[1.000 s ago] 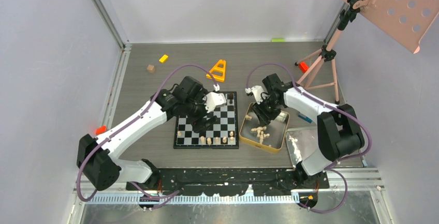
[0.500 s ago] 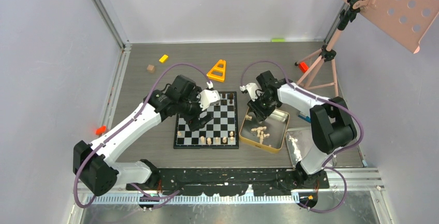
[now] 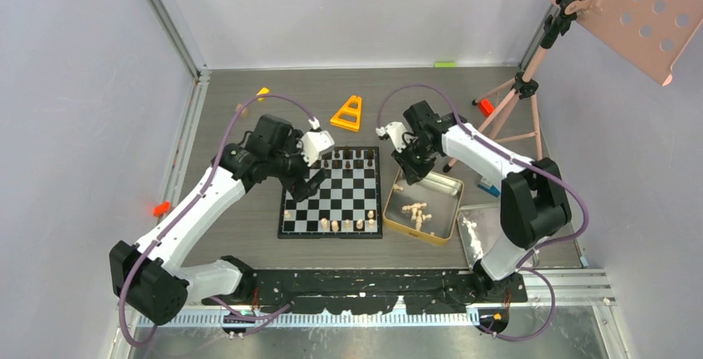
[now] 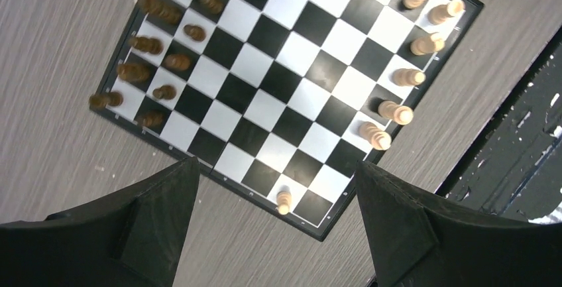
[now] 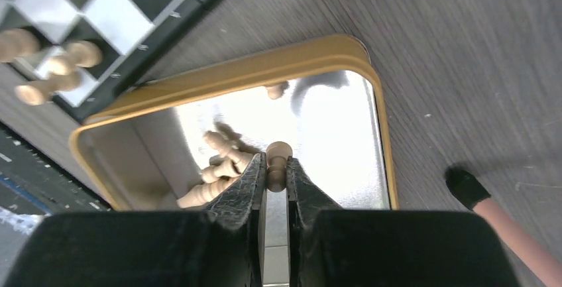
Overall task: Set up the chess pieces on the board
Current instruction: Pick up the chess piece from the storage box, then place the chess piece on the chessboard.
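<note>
Top view:
- The board (image 3: 348,191) lies flat on the table (image 3: 414,94), with the gold tin (image 3: 388,210) just to its right.
- A silver tray (image 3: 489,243) sits further right.
- Dark pieces (image 3: 348,157) line the board's far edge.
- Pale pieces (image 3: 346,225) part-fill the near edge, and a lone pale pawn (image 3: 288,214) stands by the near left corner.
- More pale ones lie in a loose heap (image 3: 414,210) in the tin.
- An orange triangle (image 3: 347,114) and a pink tripod (image 3: 514,102) stand well behind the board.

Left jaws:
- From above they are over the board's left side, and their gap is hard to read.
- The left wrist view shows them spread wide with nothing between. Most of the board is visible in the gap.
- That view also shows the dark pieces in two ragged rows, which the top view is too small to resolve.

Right jaws:
- From above they are only a dark mass at the tin's far end, and any load is unreadable.
- The right wrist view shows them pinching a pale piece (image 5: 278,160) lengthwise, its wider base showing past the tips.
- The piece is over the tin's shiny floor, beside the heap.
- I cannot tell how high it is above the floor.
</note>
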You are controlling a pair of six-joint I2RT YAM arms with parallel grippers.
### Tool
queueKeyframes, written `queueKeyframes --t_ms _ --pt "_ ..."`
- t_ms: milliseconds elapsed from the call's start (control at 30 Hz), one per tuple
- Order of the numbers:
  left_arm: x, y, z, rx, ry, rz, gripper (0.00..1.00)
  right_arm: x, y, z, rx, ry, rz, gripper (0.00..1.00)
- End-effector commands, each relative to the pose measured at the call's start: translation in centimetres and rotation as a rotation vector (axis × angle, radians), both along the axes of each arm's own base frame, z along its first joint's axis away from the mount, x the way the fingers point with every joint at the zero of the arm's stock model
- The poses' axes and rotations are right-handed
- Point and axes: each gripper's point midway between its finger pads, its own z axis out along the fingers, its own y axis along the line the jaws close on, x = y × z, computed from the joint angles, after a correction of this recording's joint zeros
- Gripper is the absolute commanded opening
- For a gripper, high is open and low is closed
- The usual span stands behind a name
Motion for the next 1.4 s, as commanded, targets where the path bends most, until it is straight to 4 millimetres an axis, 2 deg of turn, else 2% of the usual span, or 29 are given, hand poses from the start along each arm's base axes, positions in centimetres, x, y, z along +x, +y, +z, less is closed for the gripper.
queueKeyframes --t_ms 0,133,200,367,500,600,800,900,1367 --pt "1.6 1.3 0.8 -0.077 -0.007 0.114 0.91 -1.0 3.6 6.2 0.100 -0.092 0.090 0.03" --pt "3.1 3.8 0.5 -0.116 0.031 0.256 0.92 -3.0 7.3 7.8 0.143 -0.095 0.209 0.03" --pt "3.8 5.3 0.4 -0.129 0.047 0.328 0.93 -4.0 9.1 7.9 0.152 -0.086 0.267 0.03" --pt "4.8 9.8 0.5 -0.158 0.071 0.505 0.94 -6.2 12.9 6.1 0.123 -0.028 0.405 0.03" --pt "4.9 13.1 0.9 -0.200 0.088 0.627 0.94 -7.3 14.8 4.3 0.089 0.006 0.475 0.03" --pt "4.7 14.4 1.4 -0.226 0.083 0.672 0.95 -7.7 15.7 3.1 0.067 0.015 0.502 0.03" --pt "4.1 14.9 2.3 -0.255 0.058 0.684 0.95 -7.4 16.9 0.8 0.018 0.027 0.511 0.03" --pt "4.0 14.8 2.6 -0.260 0.049 0.679 0.95 -7.1 17.2 0.4 0.004 0.017 0.505 0.03" --pt "4.0 14.4 2.8 -0.278 0.049 0.655 0.95 -7.0 16.4 -1.5 -0.063 0.043 0.497 0.03"
